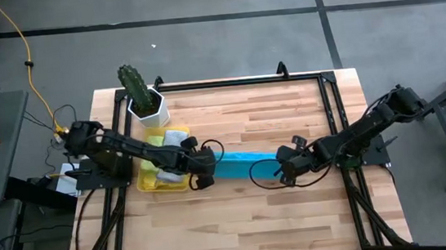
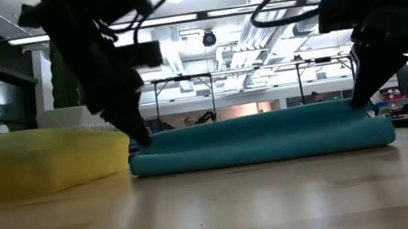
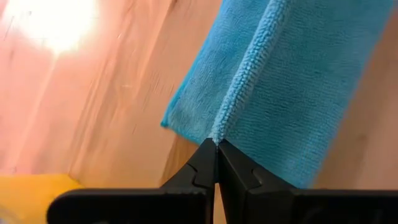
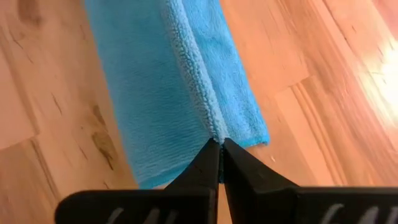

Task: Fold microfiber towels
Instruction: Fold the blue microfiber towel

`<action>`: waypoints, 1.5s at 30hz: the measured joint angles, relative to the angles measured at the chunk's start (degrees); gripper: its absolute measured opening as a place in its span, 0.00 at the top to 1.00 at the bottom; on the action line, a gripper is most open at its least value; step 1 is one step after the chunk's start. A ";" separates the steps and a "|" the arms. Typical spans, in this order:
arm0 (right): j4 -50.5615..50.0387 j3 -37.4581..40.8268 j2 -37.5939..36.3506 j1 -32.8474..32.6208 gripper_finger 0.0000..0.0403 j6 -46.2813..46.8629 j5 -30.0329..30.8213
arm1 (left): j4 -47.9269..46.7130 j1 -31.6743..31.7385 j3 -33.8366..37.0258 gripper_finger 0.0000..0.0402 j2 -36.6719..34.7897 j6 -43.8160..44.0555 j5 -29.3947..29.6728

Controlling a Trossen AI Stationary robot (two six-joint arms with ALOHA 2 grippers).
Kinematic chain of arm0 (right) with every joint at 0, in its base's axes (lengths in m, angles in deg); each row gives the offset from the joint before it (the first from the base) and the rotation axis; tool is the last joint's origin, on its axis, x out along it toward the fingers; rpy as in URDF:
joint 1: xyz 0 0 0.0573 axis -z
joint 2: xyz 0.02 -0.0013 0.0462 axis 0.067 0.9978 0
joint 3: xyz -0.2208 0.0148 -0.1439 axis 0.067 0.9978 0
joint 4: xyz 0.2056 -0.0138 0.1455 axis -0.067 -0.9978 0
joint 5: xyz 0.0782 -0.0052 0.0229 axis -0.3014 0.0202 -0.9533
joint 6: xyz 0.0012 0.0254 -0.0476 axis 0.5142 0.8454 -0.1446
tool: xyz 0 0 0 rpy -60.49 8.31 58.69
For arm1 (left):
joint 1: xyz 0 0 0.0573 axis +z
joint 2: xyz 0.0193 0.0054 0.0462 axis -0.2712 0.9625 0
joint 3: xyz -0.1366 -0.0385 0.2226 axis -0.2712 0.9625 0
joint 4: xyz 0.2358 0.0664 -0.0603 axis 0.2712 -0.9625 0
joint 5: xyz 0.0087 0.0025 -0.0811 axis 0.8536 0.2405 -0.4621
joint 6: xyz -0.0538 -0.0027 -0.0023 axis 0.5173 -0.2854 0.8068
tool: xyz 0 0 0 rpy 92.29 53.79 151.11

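Left pincer (image 3: pixel 216 144) and right pincer (image 4: pixel 221 143) each pinch one end of the blue towel (image 1: pixel 239 164) lying mid-worktop (image 1: pixel 297 208). Beside it, the yellow tray (image 1: pixel 153 182) holds yellow cloths (image 1: pixel 167 137).

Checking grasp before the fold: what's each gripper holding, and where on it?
Both hold the light blue towel by its raised fold edge: left gripper shut on one end, right gripper shut on the opposite end.

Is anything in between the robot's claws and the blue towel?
No. The left gripper and right gripper are each shut on an edge of the blue towel, one at each end. Nothing sits between.
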State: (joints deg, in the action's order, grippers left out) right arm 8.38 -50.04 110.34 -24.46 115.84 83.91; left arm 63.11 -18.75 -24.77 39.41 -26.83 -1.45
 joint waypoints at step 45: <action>4.02 -0.02 -0.25 -3.08 0.46 -6.86 0.85 | 4.81 -1.81 -1.65 0.49 1.07 -23.15 -6.51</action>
State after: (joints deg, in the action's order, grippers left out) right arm 12.41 -50.07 110.09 -27.54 108.98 84.76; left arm 67.92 -20.56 -26.42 40.48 -49.98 -7.96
